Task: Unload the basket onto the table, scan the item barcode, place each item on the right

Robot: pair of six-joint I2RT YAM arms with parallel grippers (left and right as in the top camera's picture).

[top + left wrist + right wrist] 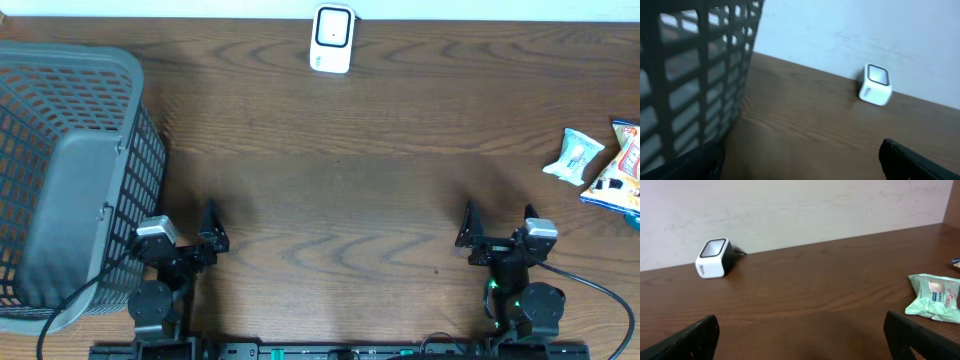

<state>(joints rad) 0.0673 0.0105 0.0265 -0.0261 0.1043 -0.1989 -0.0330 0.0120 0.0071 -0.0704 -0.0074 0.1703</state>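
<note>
Overhead: dark wood-grain table (350, 130), scanner (332, 38) far edge, w/ pale wall (790, 210) behind.

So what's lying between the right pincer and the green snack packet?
Only bare wooden table separates right pincer and green snack packet, shown in the overhead view.

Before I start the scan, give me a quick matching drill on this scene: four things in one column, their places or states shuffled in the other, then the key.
Things:
1. scanner
2. basket
3. pale green packet
4. right end effector

Places or states:
A. left side of the table
B. open, holding nothing
C. middle of the far edge
D. right side, lying on the wood

Pairs: 1-C, 2-A, 3-D, 4-B.
</note>
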